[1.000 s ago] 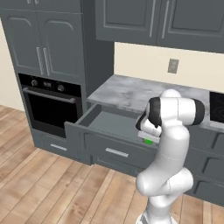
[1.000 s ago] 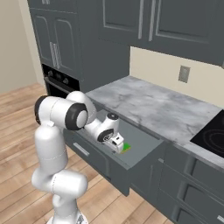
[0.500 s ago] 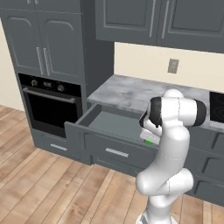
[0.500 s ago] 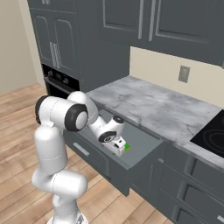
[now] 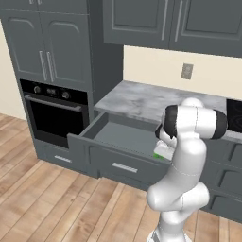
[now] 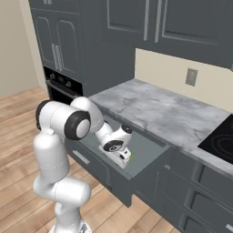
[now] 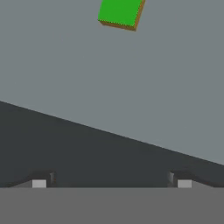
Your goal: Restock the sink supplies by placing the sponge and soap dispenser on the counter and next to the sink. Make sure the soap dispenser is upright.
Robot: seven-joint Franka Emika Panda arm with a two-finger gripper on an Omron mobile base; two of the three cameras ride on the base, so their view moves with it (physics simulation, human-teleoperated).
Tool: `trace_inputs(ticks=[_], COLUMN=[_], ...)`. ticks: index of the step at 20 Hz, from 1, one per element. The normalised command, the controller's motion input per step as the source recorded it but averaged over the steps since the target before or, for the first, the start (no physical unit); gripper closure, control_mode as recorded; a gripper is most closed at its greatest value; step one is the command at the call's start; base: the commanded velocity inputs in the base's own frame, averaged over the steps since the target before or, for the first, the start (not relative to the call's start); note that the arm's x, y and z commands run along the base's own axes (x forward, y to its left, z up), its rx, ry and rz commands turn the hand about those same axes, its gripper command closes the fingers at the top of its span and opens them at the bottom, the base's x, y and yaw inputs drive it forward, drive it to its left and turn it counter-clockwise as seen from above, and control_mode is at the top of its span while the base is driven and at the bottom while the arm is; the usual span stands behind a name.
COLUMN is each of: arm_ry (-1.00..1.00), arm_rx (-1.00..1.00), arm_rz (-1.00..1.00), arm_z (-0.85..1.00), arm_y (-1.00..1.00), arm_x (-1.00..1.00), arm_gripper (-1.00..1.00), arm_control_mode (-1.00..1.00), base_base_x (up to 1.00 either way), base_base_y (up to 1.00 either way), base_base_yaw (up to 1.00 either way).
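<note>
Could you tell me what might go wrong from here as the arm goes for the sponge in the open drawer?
1. The sponge lies flat on the drawer floor, ahead of the open gripper and off its centre line; closing from here would likely miss it.
2. The hand hangs low inside the drawer, so a careless reach could knock its walls.
3. A flat sponge may get pushed along instead of gripped.

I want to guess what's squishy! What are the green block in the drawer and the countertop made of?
The sponge looks like soft foam: matte bright green, with a thin brownish-yellow edge. The counter looks like polished marble: grey-and-white veining, though it could be imitation.
</note>
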Motion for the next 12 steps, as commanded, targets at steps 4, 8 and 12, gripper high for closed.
trace_inputs(ticks=[4, 8, 12], arm_ry=[0.11, 0.16, 0.20], arm_rx=[0.06, 0.04, 0.05], arm_rz=[0.04, 0.03, 0.01], arm_z=[0.00, 0.00, 0.02], arm_y=[0.06, 0.15, 0.16], arm_x=[-0.41, -0.40, -0.39], arm_gripper=[-1.00, -1.00, -1.00], arm_control_mode=[-1.00, -1.00, -1.00], base_base_x=[0.00, 0.00, 0.00], base_base_y=[0.00, 0.00, 0.00], base_base_yaw=[0.00, 0.00, 0.00])
